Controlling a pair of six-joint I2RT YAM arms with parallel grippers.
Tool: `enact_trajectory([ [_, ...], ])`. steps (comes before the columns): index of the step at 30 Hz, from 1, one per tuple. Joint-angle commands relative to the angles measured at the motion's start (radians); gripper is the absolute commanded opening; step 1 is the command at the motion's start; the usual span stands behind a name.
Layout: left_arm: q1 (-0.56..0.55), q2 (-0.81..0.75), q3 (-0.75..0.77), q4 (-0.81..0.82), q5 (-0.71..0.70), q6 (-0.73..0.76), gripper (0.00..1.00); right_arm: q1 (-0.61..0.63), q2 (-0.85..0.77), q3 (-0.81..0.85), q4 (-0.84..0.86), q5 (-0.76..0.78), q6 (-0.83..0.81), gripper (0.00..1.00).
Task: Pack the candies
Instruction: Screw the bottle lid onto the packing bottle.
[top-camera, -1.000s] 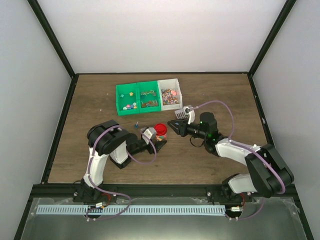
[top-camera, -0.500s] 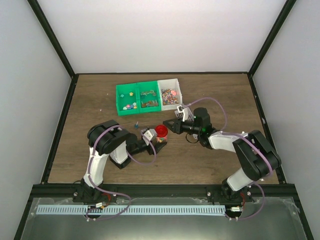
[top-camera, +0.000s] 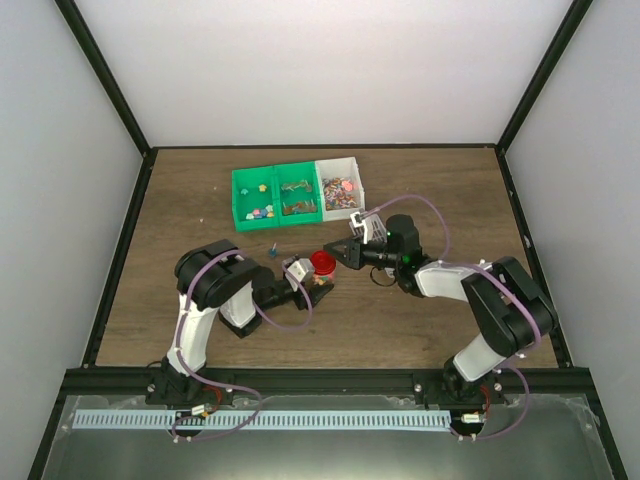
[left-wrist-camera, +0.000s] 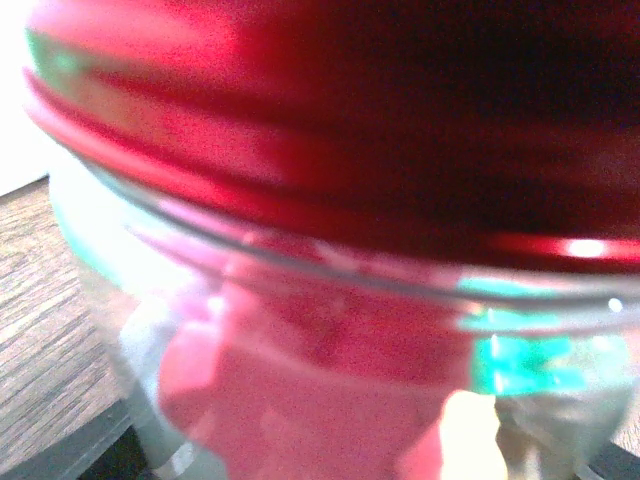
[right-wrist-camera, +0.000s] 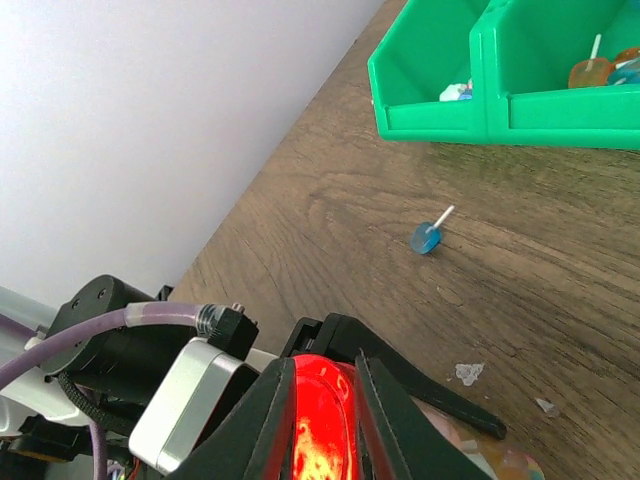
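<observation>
Item: candy jar (left-wrist-camera: 300, 380), mid-worktop. L gripper (top-camera: 306, 279) is clamping the body; R gripper (right-wrist-camera: 323, 372) is closing at red lid (right-wrist-camera: 318, 425). Rec: closing squarely, L bracing firm.

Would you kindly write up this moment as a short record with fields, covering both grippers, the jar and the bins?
left gripper: holds the clear jar from the side
right gripper: fingers still closing at the red lid
lid: sits on the jar
candies: mixed colours in the white bin; blurred pink shapes in the jar
green bins: two, directly left of the white bin
lollipop: blue, loose on the table between bins and jar
</observation>
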Motion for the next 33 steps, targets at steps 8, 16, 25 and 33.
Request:
enact_trajectory([
  [8, -0.002, 0.039, -0.033, 0.225, 0.049, -0.003, 0.63, -0.006, 0.004, -0.025, 0.046, -0.015, 0.001, 0.13],
  [16, -0.002, 0.039, -0.035, 0.225, 0.039, -0.011, 0.61, 0.004, 0.002, -0.054, 0.036, -0.017, -0.017, 0.1],
  [25, -0.002, 0.047, -0.037, 0.225, 0.02, -0.007, 0.6, 0.027, 0.019, -0.068, 0.026, -0.017, -0.035, 0.06],
  [33, -0.002, 0.03, -0.04, 0.225, -0.018, -0.024, 0.58, 0.06, 0.01, -0.104, 0.023, 0.002, -0.04, 0.01],
])
